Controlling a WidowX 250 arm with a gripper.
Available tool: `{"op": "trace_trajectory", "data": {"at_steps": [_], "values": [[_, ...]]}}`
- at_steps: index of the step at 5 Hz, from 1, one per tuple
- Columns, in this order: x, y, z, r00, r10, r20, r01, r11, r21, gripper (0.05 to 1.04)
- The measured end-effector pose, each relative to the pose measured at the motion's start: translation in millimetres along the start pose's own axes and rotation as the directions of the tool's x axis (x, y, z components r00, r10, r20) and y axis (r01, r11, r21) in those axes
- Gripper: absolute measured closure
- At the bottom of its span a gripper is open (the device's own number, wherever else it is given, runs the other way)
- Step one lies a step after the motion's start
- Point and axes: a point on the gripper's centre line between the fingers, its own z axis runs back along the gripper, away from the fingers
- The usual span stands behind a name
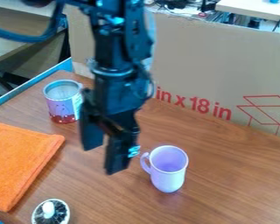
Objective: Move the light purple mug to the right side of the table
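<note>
Nearest your camera sat a small round object [49, 214] with a dark face, a pale rim and a white knob. Beyond it to the right stood the lilac mug [167, 177], upright on the desk [236, 183], its long axis vertical and its mouth open to the top. From your claw [104, 158] the mug lay just to the right and a little toward the camera, near but apart, with its handle [145, 162] turned back toward you at the claw's side. You had the arm [114, 57] coming down from the top edge, the claw pointing downward, its fingers spread with nothing between them. Behind the claw to the left was a patterned cup [63, 103]; an orange cloth [19, 164] lay farther left.
</note>
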Motion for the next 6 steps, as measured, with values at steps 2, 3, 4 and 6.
{"op": "trace_trajectory", "data": {"at_steps": [2,3,4,6], "values": [[41.8,-7.6,-12.9,0.979,0.171,0.113,-0.165,0.984,-0.062,0.087],[53.4,-0.6,-25.0,0.953,0.281,0.118,-0.274,0.959,-0.068,0.087],[64.3,9.1,-31.1,0.912,0.387,0.138,-0.386,0.922,-0.036,0.087],[77.6,16.8,-41.9,0.801,0.569,0.185,-0.570,0.820,-0.053,0.087]]}}
